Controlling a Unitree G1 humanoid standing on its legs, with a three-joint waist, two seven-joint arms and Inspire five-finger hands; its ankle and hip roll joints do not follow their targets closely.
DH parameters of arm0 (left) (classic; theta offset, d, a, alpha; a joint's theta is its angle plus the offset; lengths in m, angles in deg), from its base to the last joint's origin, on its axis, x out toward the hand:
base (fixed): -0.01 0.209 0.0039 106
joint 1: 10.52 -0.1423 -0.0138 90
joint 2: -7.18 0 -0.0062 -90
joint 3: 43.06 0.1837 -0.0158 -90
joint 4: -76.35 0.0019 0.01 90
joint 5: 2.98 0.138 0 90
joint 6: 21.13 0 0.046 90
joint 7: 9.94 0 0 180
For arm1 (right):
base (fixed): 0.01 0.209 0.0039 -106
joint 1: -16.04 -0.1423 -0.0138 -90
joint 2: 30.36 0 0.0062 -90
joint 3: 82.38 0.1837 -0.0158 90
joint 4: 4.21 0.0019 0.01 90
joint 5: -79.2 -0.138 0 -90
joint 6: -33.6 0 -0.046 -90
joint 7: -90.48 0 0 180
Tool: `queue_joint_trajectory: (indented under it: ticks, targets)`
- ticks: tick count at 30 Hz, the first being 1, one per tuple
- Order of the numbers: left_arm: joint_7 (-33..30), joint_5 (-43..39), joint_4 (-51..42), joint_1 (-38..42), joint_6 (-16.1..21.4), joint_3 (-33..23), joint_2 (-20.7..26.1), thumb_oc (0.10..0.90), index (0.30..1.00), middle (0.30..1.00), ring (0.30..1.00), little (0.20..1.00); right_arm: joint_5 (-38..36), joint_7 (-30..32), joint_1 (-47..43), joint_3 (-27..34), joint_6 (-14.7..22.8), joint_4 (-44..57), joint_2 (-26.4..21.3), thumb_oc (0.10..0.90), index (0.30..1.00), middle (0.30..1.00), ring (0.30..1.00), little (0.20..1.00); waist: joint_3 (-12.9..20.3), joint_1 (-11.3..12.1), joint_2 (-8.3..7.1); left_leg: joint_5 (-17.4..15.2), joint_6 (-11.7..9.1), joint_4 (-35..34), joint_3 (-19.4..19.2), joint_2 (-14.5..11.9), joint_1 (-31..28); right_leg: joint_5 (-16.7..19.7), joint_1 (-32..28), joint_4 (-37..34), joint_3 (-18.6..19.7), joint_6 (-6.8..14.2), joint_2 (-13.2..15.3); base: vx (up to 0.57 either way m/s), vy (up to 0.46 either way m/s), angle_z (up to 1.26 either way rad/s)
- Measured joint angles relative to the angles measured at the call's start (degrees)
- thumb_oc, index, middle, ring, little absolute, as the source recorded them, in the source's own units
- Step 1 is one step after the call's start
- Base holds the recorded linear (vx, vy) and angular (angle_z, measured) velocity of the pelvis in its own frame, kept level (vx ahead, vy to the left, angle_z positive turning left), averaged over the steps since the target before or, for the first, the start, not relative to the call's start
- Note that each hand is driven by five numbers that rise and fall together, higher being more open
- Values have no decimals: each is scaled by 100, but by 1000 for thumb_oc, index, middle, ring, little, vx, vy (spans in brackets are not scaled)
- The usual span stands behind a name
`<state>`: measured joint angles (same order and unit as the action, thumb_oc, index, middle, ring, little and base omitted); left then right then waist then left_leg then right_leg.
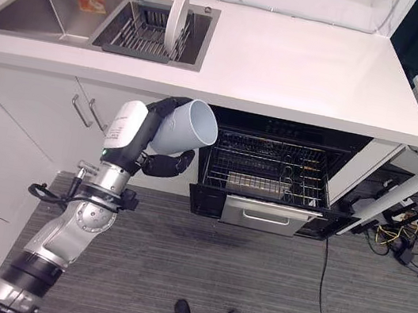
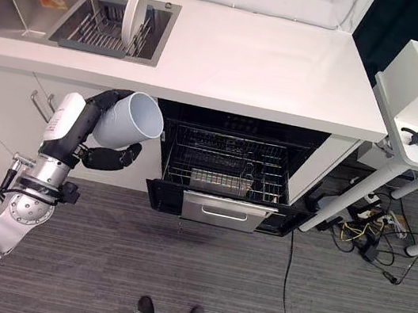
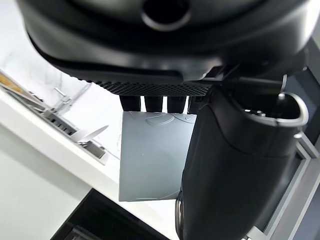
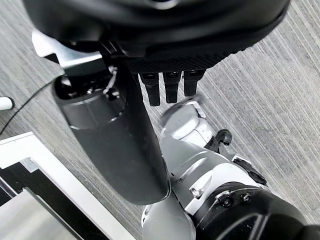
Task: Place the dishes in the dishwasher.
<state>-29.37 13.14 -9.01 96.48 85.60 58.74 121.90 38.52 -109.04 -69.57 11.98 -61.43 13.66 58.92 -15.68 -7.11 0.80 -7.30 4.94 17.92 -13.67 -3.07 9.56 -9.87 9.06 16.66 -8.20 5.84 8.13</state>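
Left hand [image 1: 165, 143] was clamped around a white cup [image 1: 189, 127], fingers over its upper side and thumb under it, holding the cup on its side with the open mouth turned toward the dishwasher [image 1: 270, 175]. The cup hung in the air just beside the dishwasher's open front, higher than the pulled-out wire rack [image 1: 269, 169] but not yet over it. Well apart from the dishwasher, back on the counter [image 1: 304, 68], a white plate [image 1: 177, 17] stood upright in the sink's dish rack [image 1: 145, 33], still to be loaded.

My judgement: the grip looked shallow for a smooth, wide cup held sideways, so it could slip out as the wrist turned. The cup's rim could also catch the rack's tines or the cabinet edge beside the dishwasher.

The left wrist view showed the fingers [image 3: 150, 102] lying across the cup's wall, which the eye views also showed. The right wrist view showed the right hand [image 4: 167, 82] hanging over the grey floor [image 4: 270, 100], fingers relaxed and holding nothing.
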Motion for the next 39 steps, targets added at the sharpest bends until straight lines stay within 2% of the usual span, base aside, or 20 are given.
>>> queue_joint_trajectory:
  ticks: [2, 4, 5, 6, 8, 9, 11, 12, 16, 17, 21, 23, 24, 25, 26, 28, 31, 33, 35, 39]
  targets:
    - [1, 19, 177, 38, -29, 36, 59, 400, 300, 300, 300, 300, 5, -8, -25, 120, 38, -34, 15, 800, 900, 900, 900, 900, -16, -71, -52, -105, -93, 78, 22, 67, -85, 276, 78, 20, 364, 265, 384, 99, -323, 15]
    - [-1, 57, 184, -38, -62, 39, 129, 400, 300, 300, 300, 300, 22, -31, -9, 284, 102, -11, 16, 800, 900, 900, 900, 900, -5, -47, -85, -158, -136, 120, 92, 52, -168, 542, 83, -9, 635, 309, 625, 131, -475, 18]
    - [-2, 61, 156, -71, -63, 31, 133, 400, 300, 300, 300, 300, 29, -27, 7, 291, 95, -12, 17, 800, 900, 900, 900, 900, -2, -40, -89, -182, -197, 145, 144, 13, -181, 561, 51, -33, 611, 287, 625, 137, -473, 22]
    - [-7, 63, 125, -118, -68, 15, 137, 400, 300, 300, 300, 300, 81, -28, 16, 296, 93, -20, 22, 800, 900, 900, 900, 900, 9, -12, -110, -210, -243, 180, 160, -32, -185, 631, 2, -159, 563, 239, 599, 96, -300, -3]
    - [-27, 57, -63, -406, -197, -75, 206, 400, 300, 300, 300, 300, 338, -21, 22, 268, 36, -39, 48, 800, 900, 900, 900, 900, 95, 160, -263, -311, -437, 226, 78, -106, -281, 810, -172, -400, 286, 111, 567, 108, -391, -18]
    - [-47, 50, -78, -525, -234, -67, 150, 400, 300, 300, 300, 300, 433, -8, -25, 247, 27, -44, -2, 800, 900, 900, 900, 900, 86, 153, -130, -340, -570, 295, 171, -274, -281, 846, -273, -397, 225, 306, 419, 108, -437, -9]
    - [-48, 45, -199, -842, -347, -70, 129, 400, 300, 300, 300, 300, 518, -2, -64, 143, -18, 8, -130, 800, 900, 900, 900, 900, 99, 104, -54, -274, -721, 135, 156, -482, -475, 630, -257, -165, 115, 129, 231, 53, -292, -10]
    - [-41, 48, -381, -1050, -420, -70, 135, 400, 300, 300, 300, 300, 518, 18, -64, -15, -15, 111, -157, 800, 900, 900, 900, 900, 140, 122, 9, -141, -918, -125, 148, -697, -626, 562, -291, -151, 81, -26, -10, 29, -282, -12]
    - [-32, 36, -657, -1027, -390, -66, 118, 400, 300, 300, 300, 300, 458, 12, -107, -38, -25, 218, -199, 800, 900, 900, 900, 900, 148, 69, 29, 371, -1057, -650, 117, -859, -893, 425, -396, -118, -120, -278, -216, 17, -234, 11]
    - [-33, -16, -705, -879, -363, -74, 120, 400, 300, 300, 300, 300, 458, 19, -103, -26, 1, 159, -217, 800, 900, 900, 900, 900, 169, 64, 66, 600, -1034, -737, 106, -867, -901, 350, -446, -126, -249, -390, -246, 11, -127, 34]
    - [-32, -27, -695, -724, -281, -85, 116, 400, 300, 300, 300, 300, 442, 14, -106, -27, 1, 128, -293, 800, 900, 900, 900, 900, 237, 59, 184, 900, -1031, -854, 52, -873, -883, 303, -450, -92, -365, -469, -252, 31, 20, 21]
    - [-32, -27, -699, -702, -181, -60, 112, 400, 300, 300, 300, 300, 361, 7, -171, -27, 36, -143, -389, 800, 900, 900, 900, 900, 321, 49, 360, 748, -1086, -806, 303, -844, -750, 283, -444, -95, -319, -508, -278, 54, 94, 4]
    - [-33, -26, -704, -667, -122, -38, 106, 400, 300, 300, 300, 300, 340, 9, -202, -13, 46, -259, -444, 800, 900, 900, 900, 900, 298, 44, 437, 684, -1067, -816, 302, -856, -722, 200, -432, -33, -311, -565, -273, 79, 152, 2]
    - [-35, -27, -719, -647, -92, -19, 102, 400, 300, 300, 300, 300, 339, 14, -185, 59, 43, -290, -463, 800, 900, 900, 900, 900, 298, 45, 488, 523, -1071, -794, 315, -797, -675, 103, -338, 108, -267, -477, -178, 88, 208, -5]
    - [-43, -26, -720, -641, -56, -19, 81, 400, 300, 300, 300, 300, 334, 12, -183, 95, 42, -291, -434, 800, 900, 900, 900, 900, 295, 66, 483, 449, -1023, -808, 369, -654, -642, 97, -230, 191, -172, -461, -59, 62, 202, -5]
    - [-42, -24, -700, -640, -28, -17, 23, 400, 300, 300, 300, 300, 104, -4, -98, 113, 97, -264, -363, 800, 900, 900, 900, 900, 302, 69, 453, 343, -807, -755, 218, -373, -580, 262, -140, 128, -69, -248, 202, 99, 158, -11]
    - [-41, -20, -387, -640, -40, -22, 25, 400, 300, 300, 300, 300, -131, 38, 98, 96, 140, -281, 77, 800, 900, 900, 900, 900, 346, 72, 96, 161, -616, -590, 114, -180, -621, 762, -539, -614, -83, 20, 294, 110, 128, -12]
    - [-51, -11, -348, -642, -39, -20, -5, 400, 300, 300, 300, 300, -128, 66, 111, 96, 173, -278, 71, 800, 900, 900, 900, 900, 350, 58, 85, 68, -538, -576, 21, -66, -716, 856, -617, -709, -53, 85, 371, 113, 105, -24]
    - [-60, -9, -305, -643, -40, -20, -110, 400, 300, 300, 300, 300, -121, 79, 130, 88, 212, -248, 78, 800, 900, 900, 900, 900, 371, 23, 60, -71, -535, -452, -48, -72, -785, 867, -662, -732, 26, 88, 364, 68, 48, -29]
    - [-107, -106, -322, -634, -43, -8, -254, 400, 300, 300, 300, 300, -1025, 334, 194, 375, 350, 166, 266, 800, 900, 900, 900, 900, 421, -156, 12, -262, -511, -52, -204, -225, -627, 937, -629, -775, 210, 166, 288, -25, 26, -21]
